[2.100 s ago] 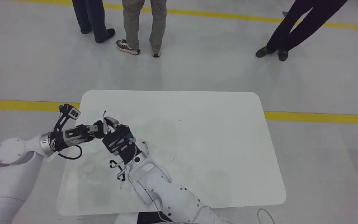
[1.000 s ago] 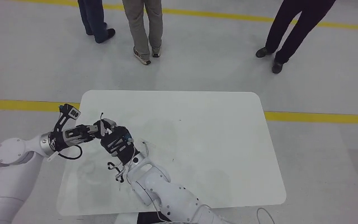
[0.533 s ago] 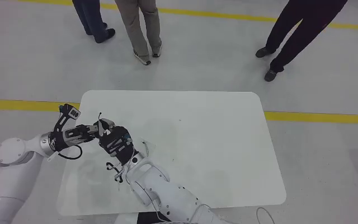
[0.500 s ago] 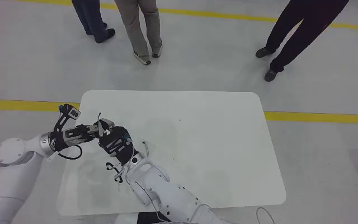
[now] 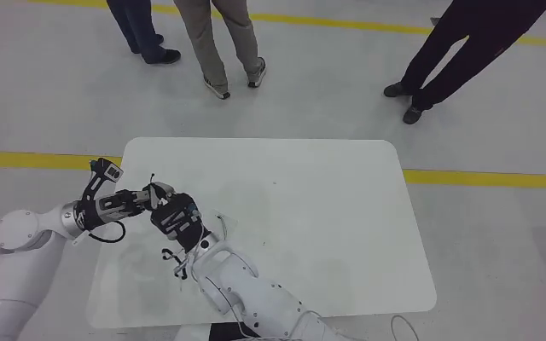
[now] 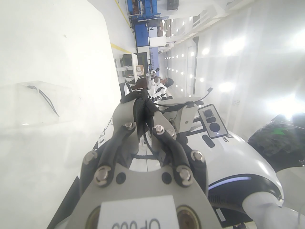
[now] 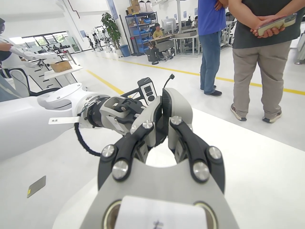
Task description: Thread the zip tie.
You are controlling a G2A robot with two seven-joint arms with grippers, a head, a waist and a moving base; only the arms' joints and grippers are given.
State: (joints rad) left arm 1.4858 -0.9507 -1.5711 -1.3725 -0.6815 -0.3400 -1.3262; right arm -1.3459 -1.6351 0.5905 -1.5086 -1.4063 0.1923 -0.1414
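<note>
The black zip tie (image 7: 170,77) stands upright between the two grippers, and its free end (image 5: 153,178) pokes up above them. My right gripper (image 7: 163,97) is shut on its strap, which runs down between the pads. My left gripper (image 6: 140,101) is shut on a black piece of the same tie and sits right against the right gripper's fingers. In the top view both grippers (image 5: 159,199) meet above the table's left part, the left arm (image 5: 102,205) coming in from the left and the right arm (image 5: 200,247) from the near edge. Where the strap meets its head is hidden.
A clear plastic box (image 6: 35,101) holding spare black zip ties lies on the white table (image 5: 324,222) near the grippers. A small grey card (image 7: 36,186) lies flat by the table's edge. The table's right part is bare.
My right gripper has crept a little to the left, closing up against the left gripper. The left arm has stayed where it was.
</note>
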